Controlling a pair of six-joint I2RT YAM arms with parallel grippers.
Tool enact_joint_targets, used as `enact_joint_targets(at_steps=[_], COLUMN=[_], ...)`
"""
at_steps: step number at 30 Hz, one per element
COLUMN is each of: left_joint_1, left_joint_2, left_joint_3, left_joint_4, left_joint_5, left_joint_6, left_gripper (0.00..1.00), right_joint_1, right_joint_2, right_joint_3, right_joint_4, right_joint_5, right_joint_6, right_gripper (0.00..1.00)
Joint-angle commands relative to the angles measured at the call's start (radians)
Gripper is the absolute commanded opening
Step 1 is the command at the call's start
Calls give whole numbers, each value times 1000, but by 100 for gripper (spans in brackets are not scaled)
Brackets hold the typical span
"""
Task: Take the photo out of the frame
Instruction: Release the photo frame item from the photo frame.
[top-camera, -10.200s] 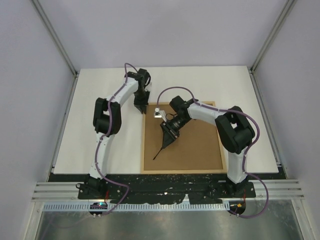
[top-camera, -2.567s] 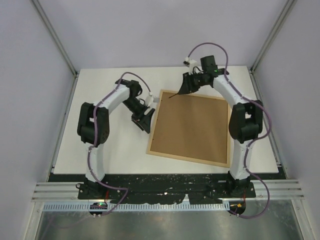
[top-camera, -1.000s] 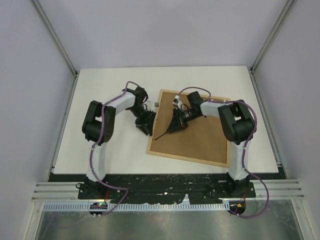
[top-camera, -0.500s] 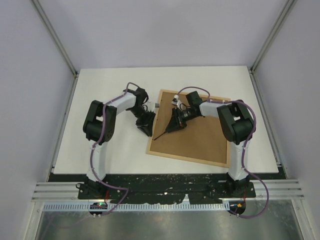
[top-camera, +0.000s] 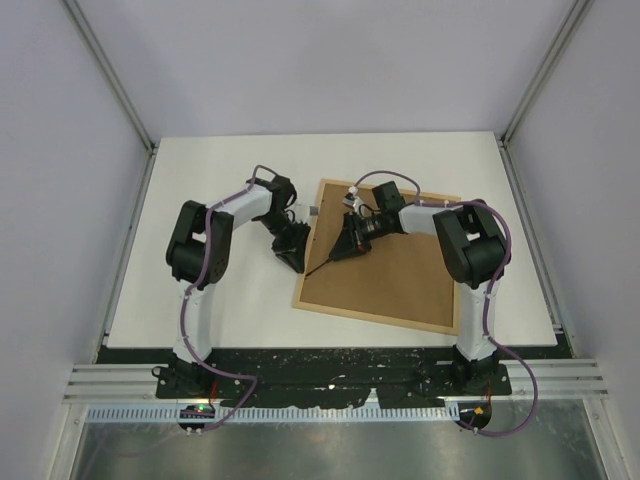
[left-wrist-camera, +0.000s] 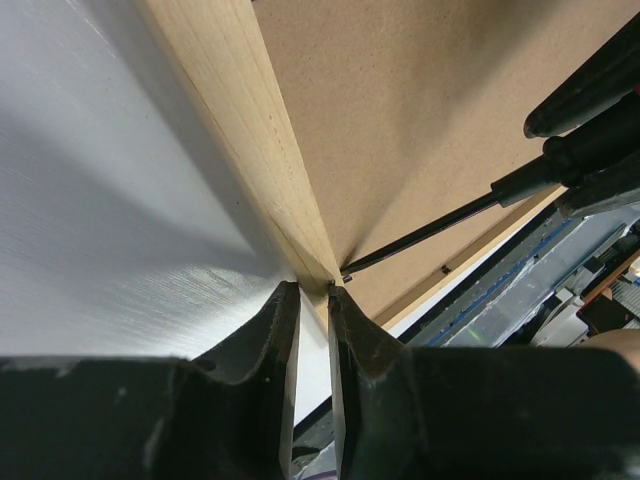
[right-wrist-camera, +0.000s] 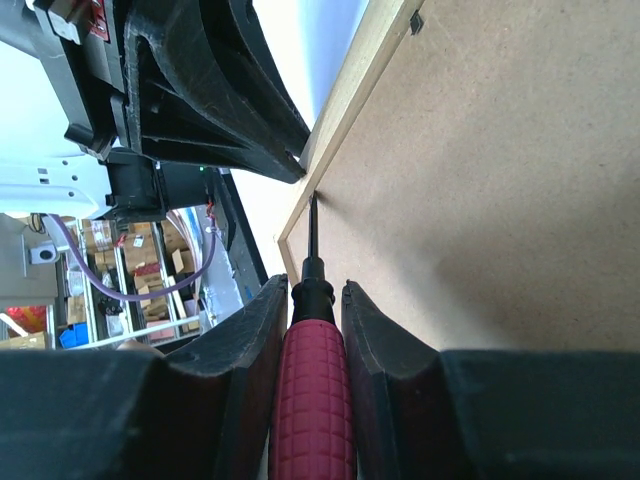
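— How is the frame (top-camera: 385, 270) seen?
— It is laid back-up on the white table (top-camera: 220, 170), right of centre in the top view and turned slightly askew. A brown fibreboard panel is bordered by a thin light-wood rail. A small black tab (right-wrist-camera: 415, 20) is seen on the panel by the rail, at the top of the right wrist view.
— Where is it placed relative to the grippers?
— The rail at its left edge in the top view is met by the left gripper (left-wrist-camera: 312, 295), whose jaws are set narrow; whether the rail is pinched cannot be told. The right gripper (right-wrist-camera: 313, 288) is held over the panel's upper left part, closed on a screwdriver (right-wrist-camera: 312, 400) with a red ribbed handle. The black tip is set where panel and rail meet, just beside the left gripper.
— Can any writing be read?
— A red label (right-wrist-camera: 95, 15) is glimpsed at the upper left of the right wrist view; its print cannot be made out.
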Motion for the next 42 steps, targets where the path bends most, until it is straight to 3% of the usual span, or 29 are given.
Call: enact_joint_targets(at_steps=[1,19,29,42], left_joint_1=[-4,-4,-7,-9], left_joint_2=[16,17,19,17], left_joint_3=[19,16,19,18], left_joint_4=[9,10,12,15], left_joint_5=[23,1,1,1], left_joint_6=[-9,-12,-18,-21], left_gripper=[20,18,18,18], right_joint_1=[-1,-15,-14,11], right_joint_2=[-9,-70,-49,-38], right_joint_3=[-3,8,-16,-24], right_joint_4=[49,-80,23,35], right_joint_5=[-4,-62,-19,-25], right_joint_6=[4,-118,-52,-50], right_gripper=[8,8,8,8])
